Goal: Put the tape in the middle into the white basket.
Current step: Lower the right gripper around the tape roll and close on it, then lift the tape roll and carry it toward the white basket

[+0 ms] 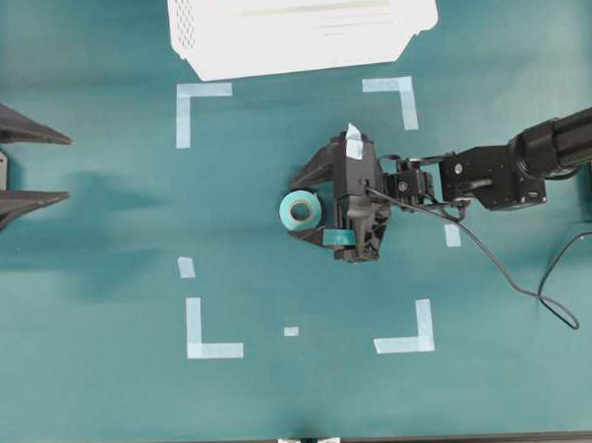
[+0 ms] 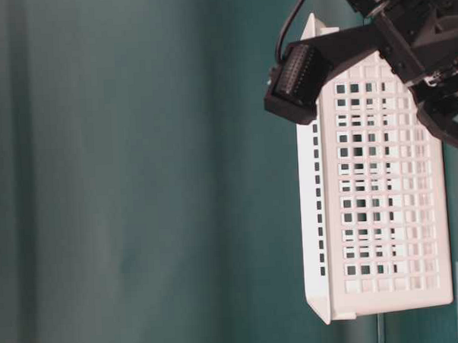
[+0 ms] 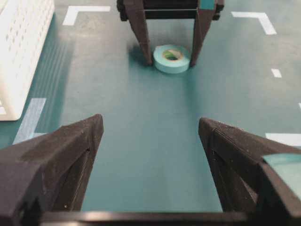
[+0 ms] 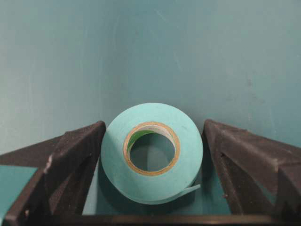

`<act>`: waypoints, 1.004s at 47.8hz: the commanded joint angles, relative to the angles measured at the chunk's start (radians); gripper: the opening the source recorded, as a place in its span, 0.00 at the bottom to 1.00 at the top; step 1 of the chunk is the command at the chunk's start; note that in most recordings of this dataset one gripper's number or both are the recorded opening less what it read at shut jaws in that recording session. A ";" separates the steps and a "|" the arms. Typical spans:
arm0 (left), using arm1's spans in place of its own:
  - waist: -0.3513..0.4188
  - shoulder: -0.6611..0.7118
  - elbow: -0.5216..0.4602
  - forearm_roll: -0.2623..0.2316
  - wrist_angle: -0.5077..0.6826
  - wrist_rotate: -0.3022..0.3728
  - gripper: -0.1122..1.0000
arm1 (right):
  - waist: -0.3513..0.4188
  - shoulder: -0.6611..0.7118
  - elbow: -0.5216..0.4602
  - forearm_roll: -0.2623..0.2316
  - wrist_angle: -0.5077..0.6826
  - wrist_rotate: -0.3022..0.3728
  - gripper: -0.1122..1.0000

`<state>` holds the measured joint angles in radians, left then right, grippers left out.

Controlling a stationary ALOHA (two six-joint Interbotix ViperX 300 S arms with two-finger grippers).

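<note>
The teal tape (image 1: 300, 211) lies flat on the green table, hole up, in the middle of the marked area. My right gripper (image 1: 296, 209) is open around it, one finger on each side. In the right wrist view the tape (image 4: 151, 151) fills the gap of the gripper (image 4: 154, 125); the left finger is at its rim and a narrow gap shows on the right. My left gripper (image 1: 66, 169) is open and empty at the far left edge. It sees the tape (image 3: 171, 58) from afar. The white basket (image 1: 299, 27) stands at the back edge, also in the table-level view (image 2: 382, 187).
Pale tape corner marks (image 1: 199, 94) (image 1: 407, 339) frame the work area, with small strips (image 1: 186, 267) between them. The right arm's cable (image 1: 512, 282) loops over the table on the right. The basket wall (image 3: 23, 42) is at the left in the left wrist view.
</note>
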<state>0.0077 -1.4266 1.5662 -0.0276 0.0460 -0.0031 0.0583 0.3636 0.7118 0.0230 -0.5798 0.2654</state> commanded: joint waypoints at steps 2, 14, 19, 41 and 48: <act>0.003 0.009 -0.012 0.000 -0.006 0.000 0.43 | 0.005 -0.014 -0.012 0.002 -0.002 0.002 0.97; 0.003 0.009 -0.012 0.000 -0.005 0.000 0.43 | 0.014 -0.035 -0.005 -0.003 0.014 0.002 0.70; 0.003 0.009 -0.014 0.002 -0.005 0.000 0.43 | 0.014 -0.052 -0.002 -0.003 0.032 0.002 0.70; 0.003 0.009 -0.014 0.000 -0.006 0.000 0.43 | 0.014 -0.170 0.000 -0.005 0.121 0.000 0.69; 0.003 0.009 -0.014 0.000 -0.005 0.000 0.43 | 0.014 -0.229 0.000 -0.005 0.166 0.000 0.69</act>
<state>0.0077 -1.4266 1.5662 -0.0276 0.0460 -0.0031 0.0690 0.1917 0.7194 0.0199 -0.4280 0.2654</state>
